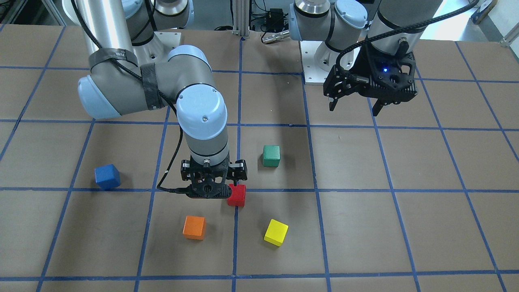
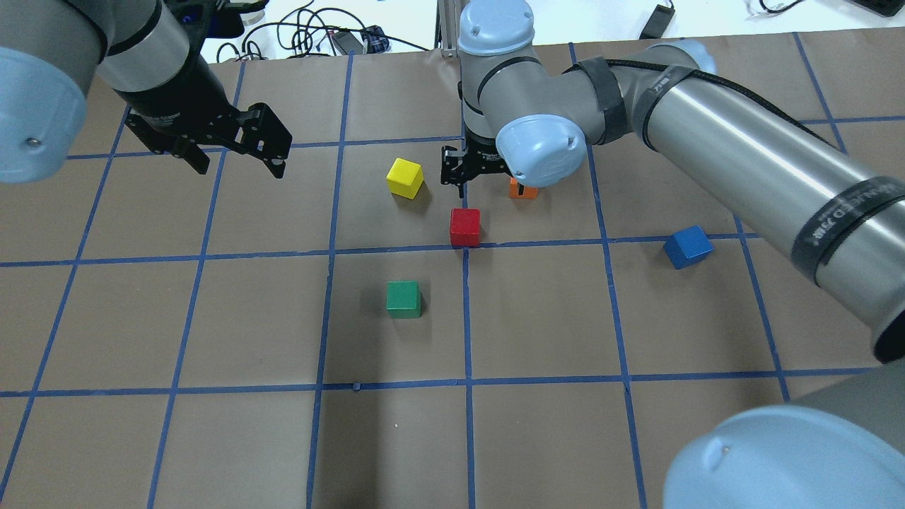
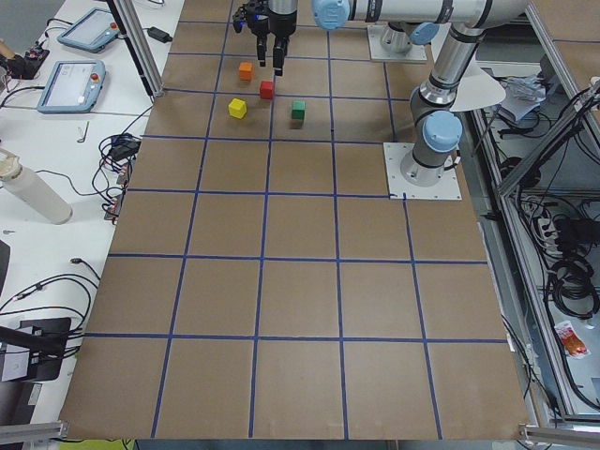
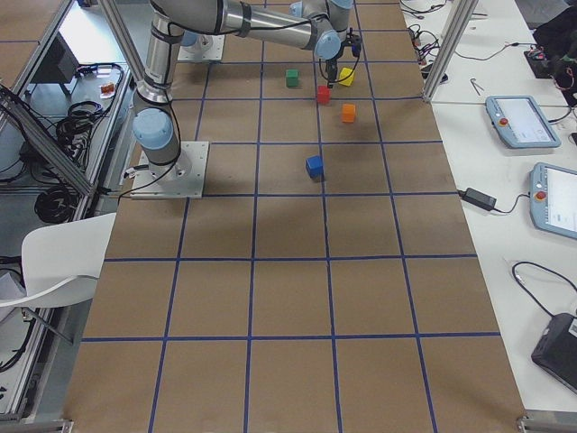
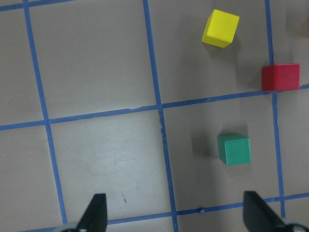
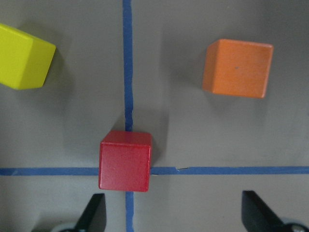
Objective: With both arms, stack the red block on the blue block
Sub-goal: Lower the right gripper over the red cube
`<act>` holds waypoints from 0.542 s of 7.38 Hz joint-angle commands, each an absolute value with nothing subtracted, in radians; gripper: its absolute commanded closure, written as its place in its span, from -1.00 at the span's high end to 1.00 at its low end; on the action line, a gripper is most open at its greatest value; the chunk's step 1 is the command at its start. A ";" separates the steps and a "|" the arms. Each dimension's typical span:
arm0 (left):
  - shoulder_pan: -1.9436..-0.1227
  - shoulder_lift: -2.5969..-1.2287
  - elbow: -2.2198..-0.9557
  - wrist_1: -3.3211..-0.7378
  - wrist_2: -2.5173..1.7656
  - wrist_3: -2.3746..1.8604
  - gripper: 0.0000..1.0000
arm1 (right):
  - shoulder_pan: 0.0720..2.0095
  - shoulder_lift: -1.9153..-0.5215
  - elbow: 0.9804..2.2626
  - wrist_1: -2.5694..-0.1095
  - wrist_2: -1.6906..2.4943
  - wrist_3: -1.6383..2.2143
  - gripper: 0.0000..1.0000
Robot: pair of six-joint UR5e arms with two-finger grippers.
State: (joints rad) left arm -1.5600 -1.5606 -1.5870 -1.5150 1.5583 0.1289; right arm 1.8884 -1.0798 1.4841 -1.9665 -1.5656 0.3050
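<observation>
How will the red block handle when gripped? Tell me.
The red block looks a rigid, flat-faced cube: unlikely to roll or flex. Matte faces probably grip well. It sits nearer one finger of the open right pincer, so closing may push it sideways.

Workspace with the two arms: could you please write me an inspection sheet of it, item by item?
Surface: brown table with a blue tape grid.
Job's things: red block on a tape crossing; blue block apart from it, toward the robot's right, nothing on top.
Clutter: green block, yellow block, orange block, all lying apart.
Grippers: right gripper open, close to the red block, not around it; left gripper open, raised, empty.
Cables: black cable looping beside the right gripper; loose cables behind the table's far edge.
Surroundings: teach pendants on a side bench; white chair off the table.
</observation>
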 commanded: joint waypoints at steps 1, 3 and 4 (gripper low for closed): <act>-1.560 -1.560 -1.588 -1.513 1.557 0.129 1.00 | 1.924 -1.017 1.483 -2.034 -1.565 0.307 1.00; -1.560 -1.563 -1.583 -1.513 1.557 0.129 1.00 | 1.925 -0.979 1.483 -2.078 -1.554 0.307 1.00; -1.559 -1.563 -1.585 -1.513 1.557 0.129 1.00 | 1.925 -0.971 1.483 -2.089 -1.530 0.307 1.00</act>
